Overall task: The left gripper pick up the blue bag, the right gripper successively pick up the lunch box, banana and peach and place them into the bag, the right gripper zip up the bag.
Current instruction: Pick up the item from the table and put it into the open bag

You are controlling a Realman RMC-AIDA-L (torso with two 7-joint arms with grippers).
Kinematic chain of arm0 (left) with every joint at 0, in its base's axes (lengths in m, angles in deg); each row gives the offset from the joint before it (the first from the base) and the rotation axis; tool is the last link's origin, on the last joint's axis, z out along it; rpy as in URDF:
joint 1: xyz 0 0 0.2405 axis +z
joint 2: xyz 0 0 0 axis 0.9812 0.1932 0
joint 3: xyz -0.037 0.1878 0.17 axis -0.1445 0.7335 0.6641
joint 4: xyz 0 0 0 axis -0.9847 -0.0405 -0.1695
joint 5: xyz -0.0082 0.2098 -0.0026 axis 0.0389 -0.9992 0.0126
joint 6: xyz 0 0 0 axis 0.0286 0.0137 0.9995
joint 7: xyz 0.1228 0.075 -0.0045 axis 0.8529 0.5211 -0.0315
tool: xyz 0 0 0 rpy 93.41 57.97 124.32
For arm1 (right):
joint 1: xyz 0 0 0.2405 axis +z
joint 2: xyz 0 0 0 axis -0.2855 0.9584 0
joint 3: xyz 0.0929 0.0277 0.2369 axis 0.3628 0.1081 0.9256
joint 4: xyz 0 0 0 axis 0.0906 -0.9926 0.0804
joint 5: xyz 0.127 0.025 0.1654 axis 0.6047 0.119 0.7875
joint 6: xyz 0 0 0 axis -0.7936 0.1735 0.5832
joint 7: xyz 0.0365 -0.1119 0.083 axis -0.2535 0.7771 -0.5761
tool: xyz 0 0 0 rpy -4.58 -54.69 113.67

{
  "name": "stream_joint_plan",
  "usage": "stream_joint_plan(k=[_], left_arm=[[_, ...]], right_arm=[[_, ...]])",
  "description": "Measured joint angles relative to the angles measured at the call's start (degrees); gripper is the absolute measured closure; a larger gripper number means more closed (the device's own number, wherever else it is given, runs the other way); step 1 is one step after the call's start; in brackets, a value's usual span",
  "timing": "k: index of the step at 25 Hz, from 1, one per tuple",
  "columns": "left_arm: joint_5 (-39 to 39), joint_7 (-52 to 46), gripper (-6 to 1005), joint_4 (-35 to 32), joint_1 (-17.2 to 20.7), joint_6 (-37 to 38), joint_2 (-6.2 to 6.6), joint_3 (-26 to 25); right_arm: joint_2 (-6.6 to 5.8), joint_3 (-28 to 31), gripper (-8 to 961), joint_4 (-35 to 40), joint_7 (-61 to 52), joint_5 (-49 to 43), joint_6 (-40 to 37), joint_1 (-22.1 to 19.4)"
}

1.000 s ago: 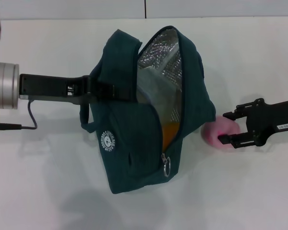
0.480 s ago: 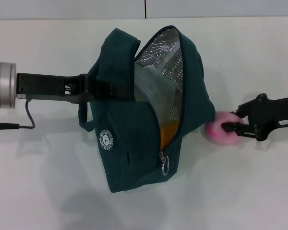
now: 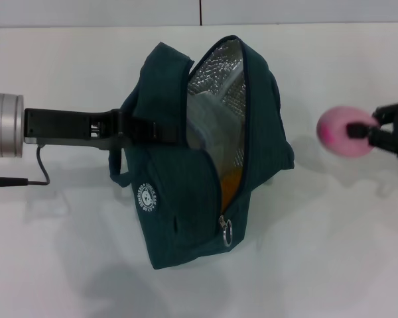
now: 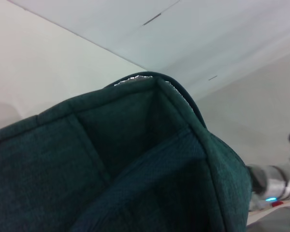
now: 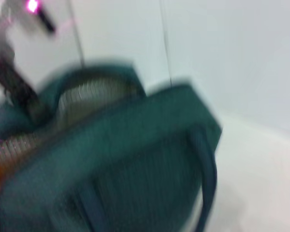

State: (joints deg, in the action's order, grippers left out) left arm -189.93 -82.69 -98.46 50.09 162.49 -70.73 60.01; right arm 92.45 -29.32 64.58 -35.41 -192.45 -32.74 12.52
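Blue bag (image 3: 186,165) unzipped in left gripper (image 3: 129,126), lunch box (image 3: 209,126) and banana (image 3: 229,185) inside; peach (image 3: 341,130) clamped by right gripper (image 3: 371,129).

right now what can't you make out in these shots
- Lunch box: head view, only a clear edge shows inside the open bag; the bag walls hide the rest.
- Banana: just an orange sliver at the opening.
- Right hand: closed on the peach, cut off by the picture edge.
- Left hand: grip point buried in bag fabric; its wrist view shows mostly cloth.
- Right wrist view: blurred.
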Motion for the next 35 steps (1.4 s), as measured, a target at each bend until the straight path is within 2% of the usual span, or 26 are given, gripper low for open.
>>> stream_joint_plan(k=[2, 5, 7, 10, 12, 16, 18, 19, 24, 26, 35], left_arm=[[0.0, 0.0, 968, 0.0, 0.1, 0.1, -0.08, 0.0], [0.0, -0.1, 968, 0.1, 0.2, 0.2, -0.17, 0.1], [0.0, -0.1, 968, 0.1, 0.3, 0.2, -0.22, 0.1], [0.0, -0.1, 968, 0.1, 0.3, 0.2, -0.26, 0.2], [0.1, -0.2, 967, 0.1, 0.3, 0.3, -0.26, 0.2], [1.8, -0.2, 967, 0.1, 0.0, 0.3, -0.25, 0.3], [2.4, -0.1, 967, 0.1, -0.2, 0.3, -0.25, 0.3], [2.5, -0.1, 968, 0.1, -0.4, 0.3, -0.24, 0.3], [2.8, -0.1, 968, 0.1, -0.4, 0.2, -0.21, 0.3], [2.9, -0.1, 968, 0.1, -0.4, 0.2, -0.17, 0.2], [2.9, 0.0, 967, 0.1, -0.1, 0.2, -0.05, 0.0]], right_arm=[[-0.78, 1.5, 784, 0.2, 0.0, 5.4, -4.5, -0.6], [-1.31, 1.5, 803, 0.3, 0.0, 12.6, -9.6, -0.7], [-1.01, 1.2, 816, 0.3, 0.0, 17.0, -12.0, 0.0], [0.38, 0.6, 839, -0.1, 0.0, 20.4, -12.9, 2.0], [0.82, -0.4, 856, -1.5, 0.0, 20.8, -12.8, 3.8], [0.91, -4.1, 887, -7.1, 0.4, 21.0, -11.7, 8.4], [0.96, -5.4, 901, -8.4, 0.8, 21.1, -11.2, 9.2], [1.13, -8.9, 908, -9.9, 1.4, 21.1, -9.4, 10.3], [1.23, -17.3, 916, -10.0, 1.5, 22.4, -4.4, 10.6], [1.19, -18.9, 918, -9.8, 1.5, 22.5, -3.5, 10.4], [1.08, -19.9, 795, -9.6, 1.5, 22.5, -2.0, 9.9]])
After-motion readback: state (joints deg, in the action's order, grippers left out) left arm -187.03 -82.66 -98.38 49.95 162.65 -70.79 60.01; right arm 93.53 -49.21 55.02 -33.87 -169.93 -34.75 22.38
